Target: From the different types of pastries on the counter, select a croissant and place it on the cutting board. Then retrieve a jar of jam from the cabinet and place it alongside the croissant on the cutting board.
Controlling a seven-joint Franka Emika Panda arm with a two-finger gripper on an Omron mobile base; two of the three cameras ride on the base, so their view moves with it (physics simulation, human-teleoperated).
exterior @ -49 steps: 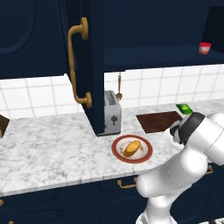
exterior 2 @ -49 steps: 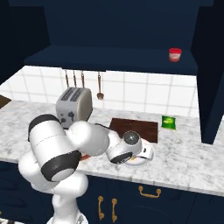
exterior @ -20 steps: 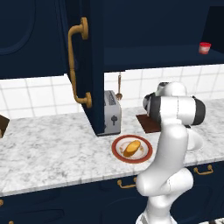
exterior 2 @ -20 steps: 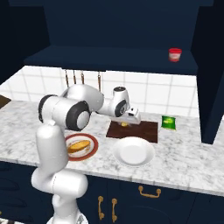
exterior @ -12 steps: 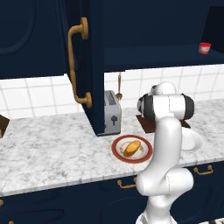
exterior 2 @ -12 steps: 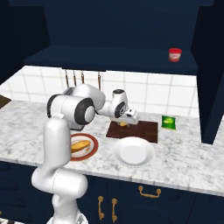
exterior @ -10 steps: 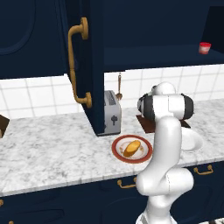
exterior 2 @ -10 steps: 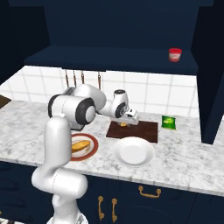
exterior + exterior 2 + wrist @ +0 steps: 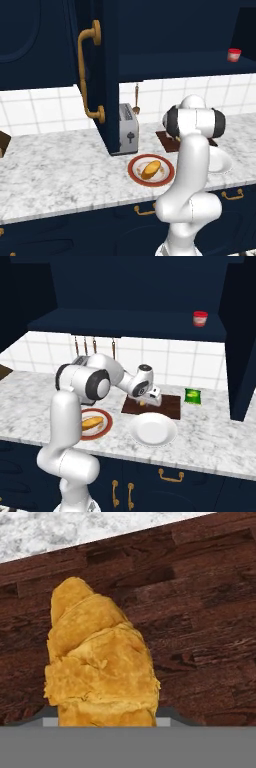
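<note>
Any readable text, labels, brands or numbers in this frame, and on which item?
None can be read.
Green packet by the cutting board: a pale mark on its face, too small to read.
Jar of jam in the cabinet: pale band, no lettering legible.
Toaster: dark dots on its end, no legible text.

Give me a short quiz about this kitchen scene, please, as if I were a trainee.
1. True or false: the gripper holds the small golden-orange croissant over the dark reddish-brown wooden cutting board.
2. What lies on the red-rimmed plate? A) the oblong golden-yellow bread roll B) a green packet C) nothing
3. Fill in: the small red jar of jam stands on the open navy cabinet's ____.

Key: 1 true; 2 A; 3 shelf.
</note>
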